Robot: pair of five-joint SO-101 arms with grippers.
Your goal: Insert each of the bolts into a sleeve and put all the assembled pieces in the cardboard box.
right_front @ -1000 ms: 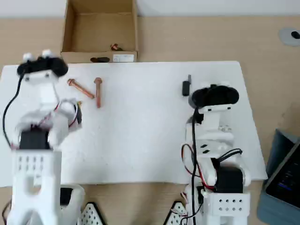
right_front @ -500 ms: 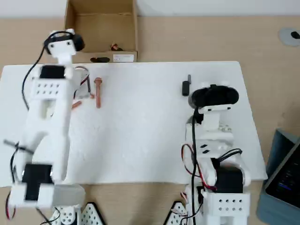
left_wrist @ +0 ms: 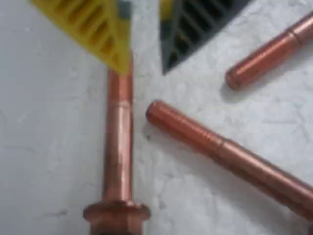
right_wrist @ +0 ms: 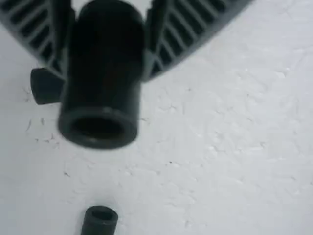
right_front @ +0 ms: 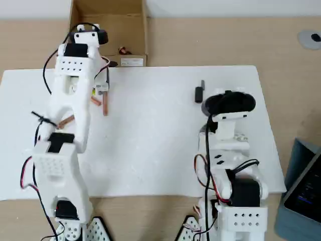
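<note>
Left gripper (left_wrist: 145,63) has swung from 9 toward 11 o'clock and hangs spread over loose bolts (left_wrist: 119,147). Right gripper (right_wrist: 105,49) clenches a black sleeve (right_wrist: 100,88). At 11 o'clock, the cardboard box (right_front: 144,30) holds one copper bolt (right_front: 123,50).

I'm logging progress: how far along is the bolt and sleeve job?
Done: one copper piece lies in the cardboard box; I cannot tell whether it is sleeved. In hand: the right gripper grips a black sleeve, and the left gripper hangs open over three bare bolts. Left: those bolts need sleeves and boxing; two more sleeves lie free on the white mat.
</note>
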